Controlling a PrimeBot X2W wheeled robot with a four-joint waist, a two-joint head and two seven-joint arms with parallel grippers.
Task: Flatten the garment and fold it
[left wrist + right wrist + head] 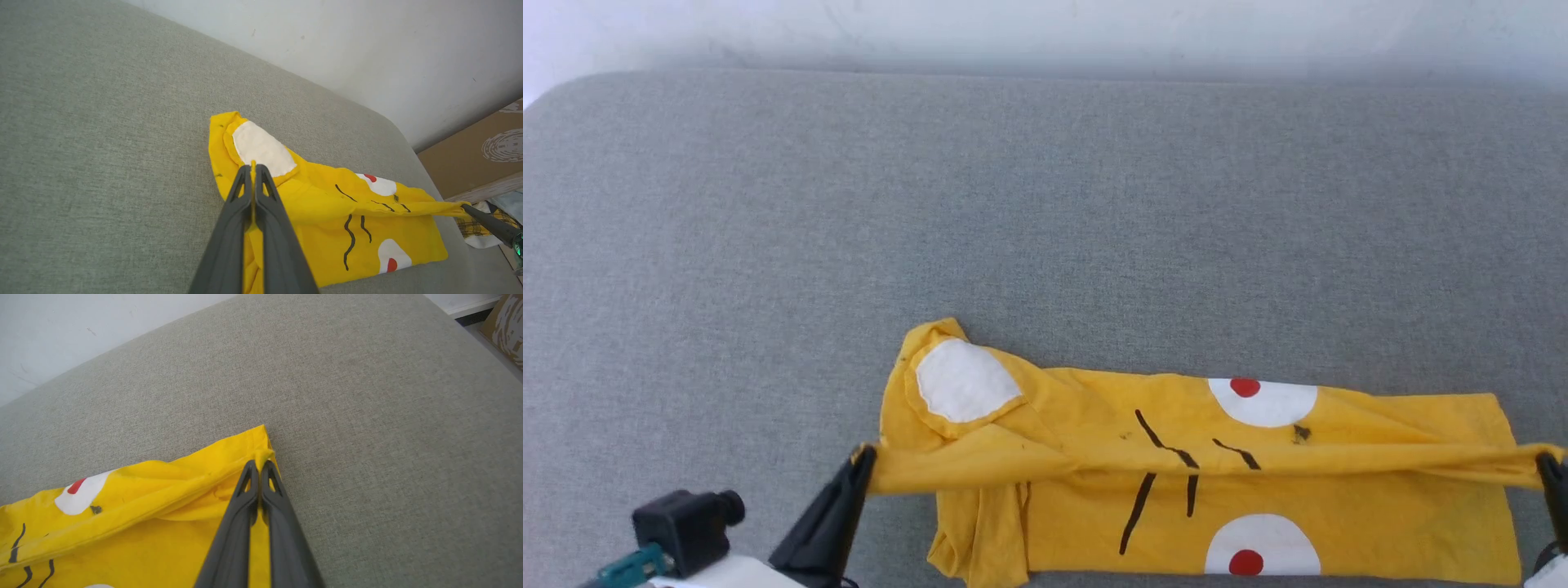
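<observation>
The yellow T-shirt (1086, 506) lay on the near part of a grey upholstered pad (1045, 204), its length running across the head view from just left of centre to the right edge. It lay print side up and rumpled. A white patch (964, 380) sat on the bunched left end, black whisker lines (1164, 441) crossed the middle, and two white circles with red dots (1262, 400) showed to the right, one farther from the robot and one nearer. The left pincer (864, 457) was clamped together on the shirt's left end, and in the left wrist view a sliver of yellow cloth stood between its dark fingers (229, 228) just below the white patch. The right pincer (1547, 467) was clamped on the shirt's right end, and in the right wrist view its tips (260, 462) pinched a corner of the hem. Between the two grips a fold of cloth ran as a taut ridge across the shirt, while the rest lay on the pad on both sides of it. A pale wall (1045, 33) rose behind the pad. In the left wrist view a cardboard box (470, 163) stood past the pad's rounded corner, with a chequered cloth (470, 228) lying near it.
</observation>
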